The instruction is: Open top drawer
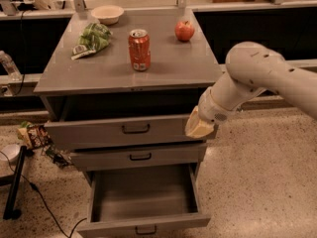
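The top drawer (99,131) is a grey drawer with a small black bar handle (135,129) at the centre of its front. It stands pulled partly out, with a dark gap showing under the cabinet top. My gripper (199,124) is at the drawer front's right end, at its upper right corner, its tan fingers against the panel edge. The white arm (257,78) reaches in from the right.
The middle drawer (138,156) is slightly out; the lowest drawer (143,202) is pulled far out. On the cabinet top (168,63) stand a red can (139,49), an apple (184,30), a green bag (92,38) and a white bowl (107,14). Clutter and cables lie on the floor at left.
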Robot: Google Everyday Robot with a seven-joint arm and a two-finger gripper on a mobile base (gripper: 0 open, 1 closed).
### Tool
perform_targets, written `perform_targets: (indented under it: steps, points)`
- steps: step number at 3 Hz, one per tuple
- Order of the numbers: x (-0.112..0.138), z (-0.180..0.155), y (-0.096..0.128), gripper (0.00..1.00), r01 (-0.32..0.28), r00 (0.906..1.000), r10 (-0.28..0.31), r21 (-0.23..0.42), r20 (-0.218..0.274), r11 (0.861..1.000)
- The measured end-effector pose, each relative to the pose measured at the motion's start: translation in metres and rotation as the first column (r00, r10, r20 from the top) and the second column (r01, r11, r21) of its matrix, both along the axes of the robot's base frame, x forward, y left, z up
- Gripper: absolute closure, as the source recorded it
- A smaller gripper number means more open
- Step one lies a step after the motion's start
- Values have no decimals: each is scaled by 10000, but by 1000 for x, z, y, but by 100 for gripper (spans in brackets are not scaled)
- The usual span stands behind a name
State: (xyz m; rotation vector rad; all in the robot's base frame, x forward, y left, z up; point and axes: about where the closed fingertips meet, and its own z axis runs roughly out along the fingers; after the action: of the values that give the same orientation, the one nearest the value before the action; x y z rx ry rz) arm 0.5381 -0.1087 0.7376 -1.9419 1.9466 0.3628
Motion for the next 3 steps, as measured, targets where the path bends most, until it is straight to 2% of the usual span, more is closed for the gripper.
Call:
perform_targets:
  steps: [1,2,3]
  points:
    - [1,30,-13,61,191,9989,-186,-119,436,9997]
    - [12,38,-10,38,122,9971,-127,72,756,9999]
    - [31,19,5,7,-21,9955,4,185,952,9998]
